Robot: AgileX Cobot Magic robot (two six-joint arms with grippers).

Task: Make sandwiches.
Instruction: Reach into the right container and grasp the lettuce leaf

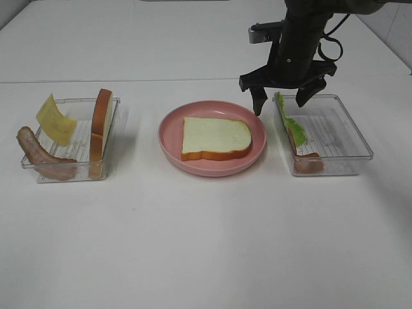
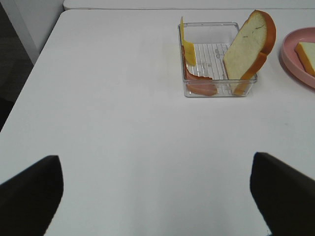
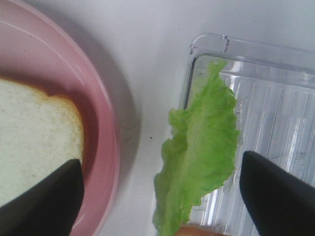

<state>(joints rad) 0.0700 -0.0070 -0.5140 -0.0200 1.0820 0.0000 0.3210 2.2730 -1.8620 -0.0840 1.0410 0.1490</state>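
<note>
The left gripper (image 2: 157,206), seen in the left wrist view only, is shown with its jaws spread wide and nothing between them, above bare white table (image 1: 206,244). At the left of the high view a clear left tray (image 1: 78,143) is set, in which a yellow cheese slice (image 1: 55,119) is leant against the outer wall, a bacon strip (image 1: 38,151) is draped over the front corner, and an upright bread slice (image 1: 102,116) is propped against the inner wall. In the middle a pink plate (image 1: 212,169) is placed, and on it a flat bread slice (image 1: 214,136) is laid, crust outward. The right gripper (image 1: 281,103) is held with its jaws broadly parted and empty above the left wall of the right tray (image 1: 341,135); one finger is seen over the gap beside the plate, the other over the tray. The lettuce leaf (image 1: 291,122) is stood on edge against that wall, between the fingers, with no contact seen. A second bacon strip (image 1: 308,161) is lodged in the front corner below the leaf.
</note>
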